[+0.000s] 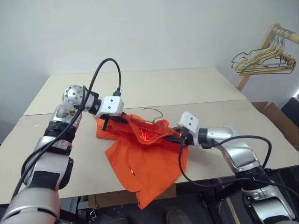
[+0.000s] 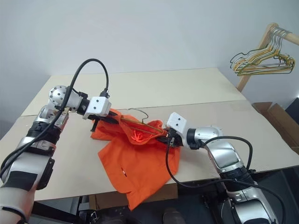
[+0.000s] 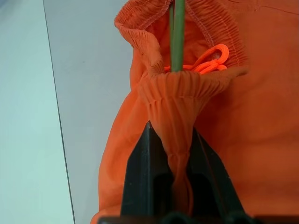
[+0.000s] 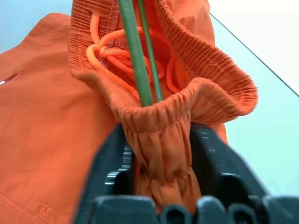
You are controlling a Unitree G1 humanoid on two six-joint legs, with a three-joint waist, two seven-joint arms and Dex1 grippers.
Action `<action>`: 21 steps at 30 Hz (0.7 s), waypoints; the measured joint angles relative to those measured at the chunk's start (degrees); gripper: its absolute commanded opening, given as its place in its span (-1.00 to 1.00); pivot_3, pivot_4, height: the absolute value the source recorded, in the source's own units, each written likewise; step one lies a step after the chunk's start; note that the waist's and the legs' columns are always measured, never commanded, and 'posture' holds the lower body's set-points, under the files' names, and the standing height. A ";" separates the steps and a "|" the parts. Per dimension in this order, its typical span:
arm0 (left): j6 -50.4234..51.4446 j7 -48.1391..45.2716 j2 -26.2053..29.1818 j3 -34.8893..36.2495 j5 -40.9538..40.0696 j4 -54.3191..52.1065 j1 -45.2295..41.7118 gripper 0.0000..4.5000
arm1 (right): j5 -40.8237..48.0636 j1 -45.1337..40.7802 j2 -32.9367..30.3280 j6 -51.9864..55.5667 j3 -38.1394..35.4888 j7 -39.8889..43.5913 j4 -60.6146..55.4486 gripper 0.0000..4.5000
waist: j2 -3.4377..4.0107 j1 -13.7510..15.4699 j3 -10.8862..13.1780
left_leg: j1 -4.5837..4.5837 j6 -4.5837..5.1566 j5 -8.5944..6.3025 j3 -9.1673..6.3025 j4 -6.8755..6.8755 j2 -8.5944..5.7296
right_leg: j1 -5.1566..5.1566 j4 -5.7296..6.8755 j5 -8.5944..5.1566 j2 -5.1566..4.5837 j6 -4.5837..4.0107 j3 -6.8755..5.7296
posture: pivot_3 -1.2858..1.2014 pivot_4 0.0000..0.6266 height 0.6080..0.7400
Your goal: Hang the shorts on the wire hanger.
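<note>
The desk [image 1: 196, 88] is a wide, pale beige surface, and a seam line crosses it from left to right, so it looks like two boards, a far one and a near one. On the near board, close to the middle, lie the shorts [image 1: 140, 163], bright orange. Their lower part rests on the desk and one leg hangs over the near edge.

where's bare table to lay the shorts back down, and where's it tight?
Free: the far table half behind the shorts, and the near-left strip beside the left arm. Crowded: the middle, where the left gripper and right gripper pinch the waistband around the wire hanger, with the fabric draping over the front edge.
</note>
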 measured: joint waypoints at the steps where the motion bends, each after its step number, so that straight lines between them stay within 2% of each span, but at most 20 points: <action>1: -0.01 0.03 0.00 0.00 0.00 0.01 0.00 -1.00 | 0.00 0.00 -0.01 0.07 -0.01 -0.02 0.00 -0.93 | 0.00 -0.02 0.00 | 0.00 0.00 0.00 0.00 0.00 0.00 | 0.00 0.00 0.00 0.00 0.00 0.00 | -0.07 -1.00 1.00; 3: -0.04 0.64 -0.02 0.13 -0.01 0.34 0.00 -1.00 | 0.08 0.00 -0.08 0.11 -0.01 0.07 -0.16 -1.00 | 0.00 -0.09 0.00 | 0.01 0.00 0.00 0.00 0.00 0.01 | 0.00 0.01 0.00 0.01 0.00 0.00 | -0.07 -1.00 1.00; 4: -0.23 0.71 -0.15 0.27 -0.20 0.92 0.00 -0.78 | 0.27 0.00 -0.14 0.18 -0.14 0.07 -0.26 -1.00 | 0.00 -0.13 0.00 | 0.01 0.00 0.00 0.00 0.00 0.01 | 0.00 0.01 0.00 0.01 0.00 0.00 | -0.07 -1.00 1.00; 7: -1.28 1.67 -0.44 1.61 -1.07 2.91 -0.01 -0.51 | 1.01 0.00 -0.76 1.24 -0.62 0.10 -0.94 -1.00 | 0.00 -0.14 0.00 | 0.01 0.00 0.00 0.00 0.00 0.01 | -0.01 0.01 0.00 0.01 0.00 0.00 | -0.08 -1.00 1.00; 17: -2.13 7.91 1.22 10.28 -4.59 9.13 -2.79 0.95 | 6.76 -0.72 -8.48 10.22 -9.94 0.08 -5.48 -1.00 | 0.00 -0.12 0.00 | -0.01 0.00 0.00 -0.01 -0.01 0.01 | -0.01 -0.03 0.00 -0.01 0.00 -0.01 | -0.09 -1.00 1.00; 21: -1.47 10.60 2.31 14.42 -6.90 9.55 -4.29 0.98 | 8.60 -0.80 -10.53 12.90 -13.34 -0.63 -5.92 -1.00 | 0.00 -0.26 0.00 | 0.01 0.01 0.00 0.00 -0.01 0.02 | 0.00 -0.02 0.00 -0.02 0.00 -0.01 | -0.11 -1.00 1.00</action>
